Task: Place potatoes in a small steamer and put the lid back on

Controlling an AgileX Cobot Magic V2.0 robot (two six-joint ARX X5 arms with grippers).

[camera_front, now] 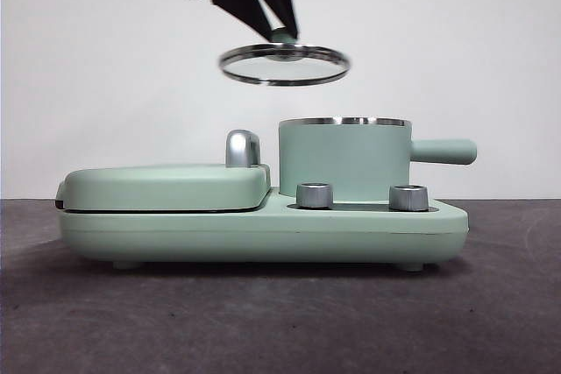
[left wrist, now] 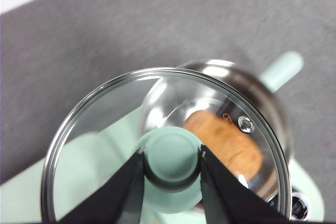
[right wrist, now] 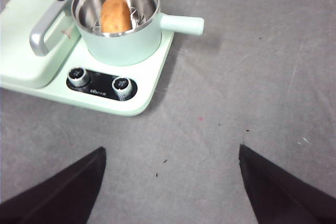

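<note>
Front view gives me the left gripper (camera_front: 282, 37) pinching the lid (camera_front: 284, 64) by its knob, seemingly above the steamer (camera_front: 344, 160). My right gripper (right wrist: 170, 182) hangs spread over the table; the potato (right wrist: 116, 14) lies inside.

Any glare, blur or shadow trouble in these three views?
Front view: even light, lid slightly blurred, soft shadow under the appliance. Left wrist view: table blurred, glare on the steamer rim, potato seen through glass. Right wrist view: clear, highlights inside the steamer.

Small pale lettering showing on the black control panel (right wrist: 100, 85) between its two knobs, too tiny to be reading, nothing else legible
</note>
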